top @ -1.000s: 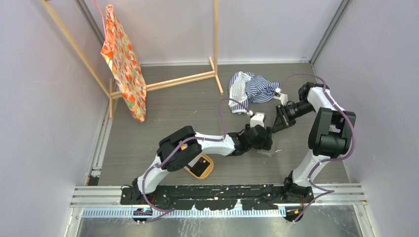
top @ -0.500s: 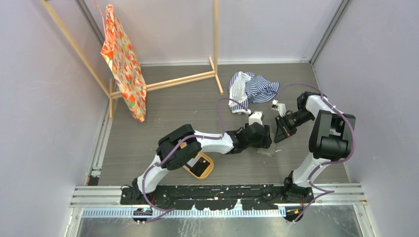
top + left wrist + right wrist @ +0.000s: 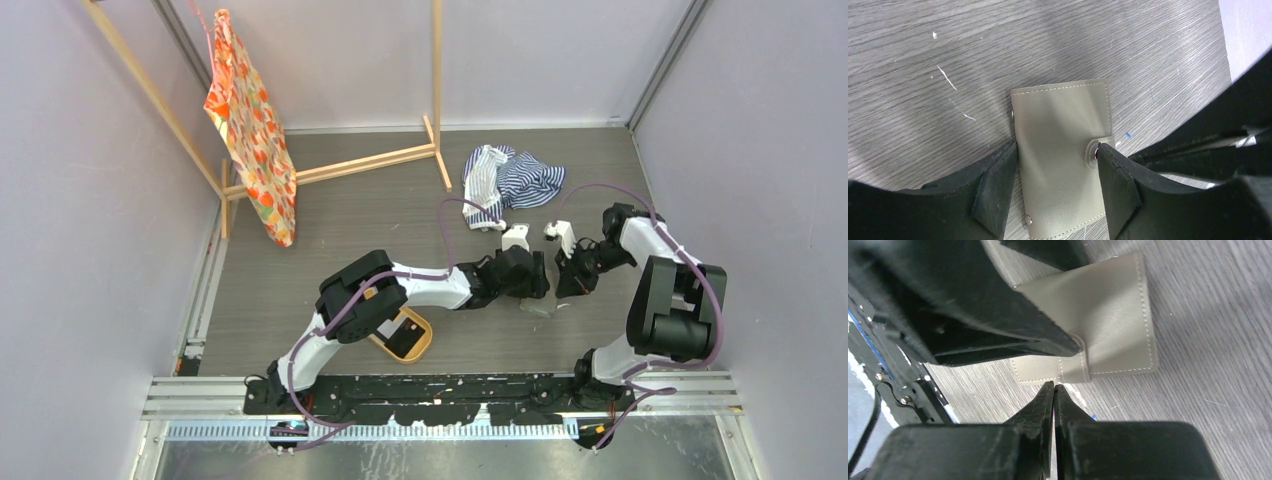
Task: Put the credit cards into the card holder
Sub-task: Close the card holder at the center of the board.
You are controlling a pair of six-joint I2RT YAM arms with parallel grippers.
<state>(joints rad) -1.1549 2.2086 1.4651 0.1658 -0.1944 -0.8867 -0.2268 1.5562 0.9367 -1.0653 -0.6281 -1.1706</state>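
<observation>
Left gripper: fingers spread wide, nothing lifted. They stand astride the card holder. One tip sits at the holder's plain long edge. The other sits at the opposite edge, against the snap tab and half covering the stud. Whether they press or only rest, cannot tell.

Right gripper: fingers pressed together into a single point, holding nothing. The point hovers just beside the end of the snap tab. Contact with the tab cannot be made out.

Card holder: closed and flat on the table, grey-olive side up with pale stitching round the edge. The tab is wrapped over one long side. In the top view it lies right of centre, between the two grippers: the left gripper is over it and the right gripper is just to its right.

Containers: an oval orange tray sits near the front edge, well left of the holder and partly under the left arm's elbow. A black card lies in it. A light grey-white card also shows in the tray.

Far side: a blue-and-white striped cloth lies crumpled on the table beyond the grippers. A wooden rack stands far left with an orange patterned cloth hanging from it.
</observation>
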